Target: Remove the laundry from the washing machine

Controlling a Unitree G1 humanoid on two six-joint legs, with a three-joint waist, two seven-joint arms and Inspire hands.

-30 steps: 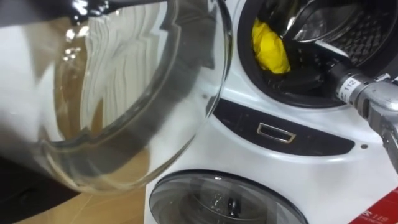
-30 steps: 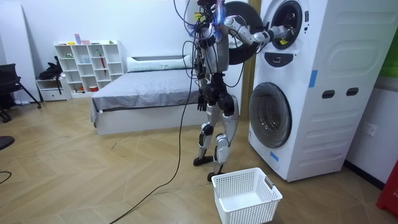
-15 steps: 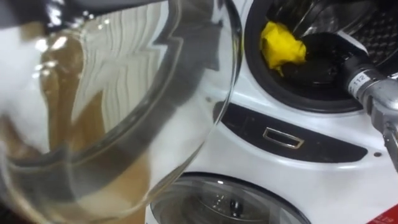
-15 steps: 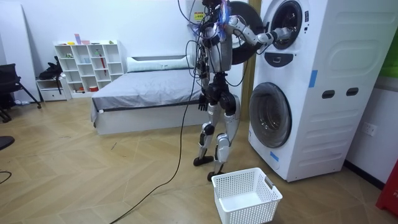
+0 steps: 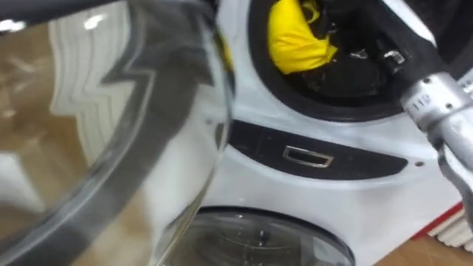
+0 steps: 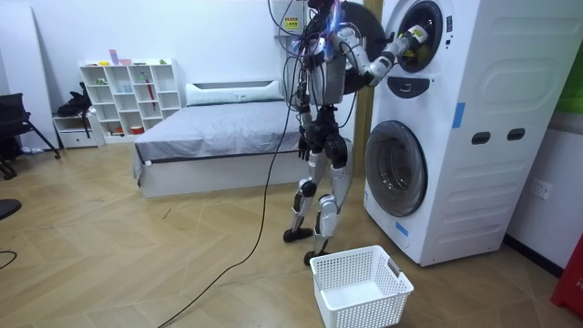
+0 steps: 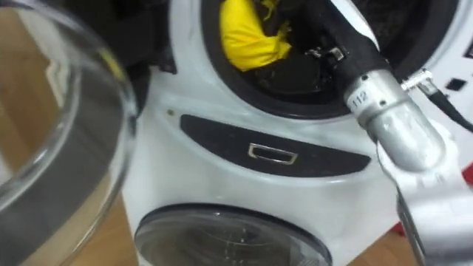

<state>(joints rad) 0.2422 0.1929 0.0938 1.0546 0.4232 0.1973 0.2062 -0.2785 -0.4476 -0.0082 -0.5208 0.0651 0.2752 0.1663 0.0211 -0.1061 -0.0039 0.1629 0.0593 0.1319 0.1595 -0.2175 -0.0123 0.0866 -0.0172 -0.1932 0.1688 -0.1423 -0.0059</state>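
A yellow cloth (image 7: 247, 37) lies bunched at the left of the upper washing machine's round opening (image 5: 255, 89). My right arm reaches into that opening from the right. The dark right hand (image 7: 290, 18) sits against the cloth's upper right, with fingers curled into it. In the room view I stand upright before the stacked machines, and the right hand (image 6: 399, 47) is at the upper drum with the yellow cloth (image 6: 417, 35) beside it. My left hand (image 6: 300, 144) hangs by my hip.
The upper machine's glass door (image 5: 111, 133) stands open, close on my left. Below is the lower machine's shut round door (image 5: 259, 236). A white laundry basket (image 6: 360, 287) sits on the wooden floor by my feet. A bed (image 6: 209, 137) is behind me.
My right hand's fingers have curled into the yellow cloth, which now sits higher and nearer the opening's edge. My head view has shifted toward the drum, and I have straightened up closer to the machine.
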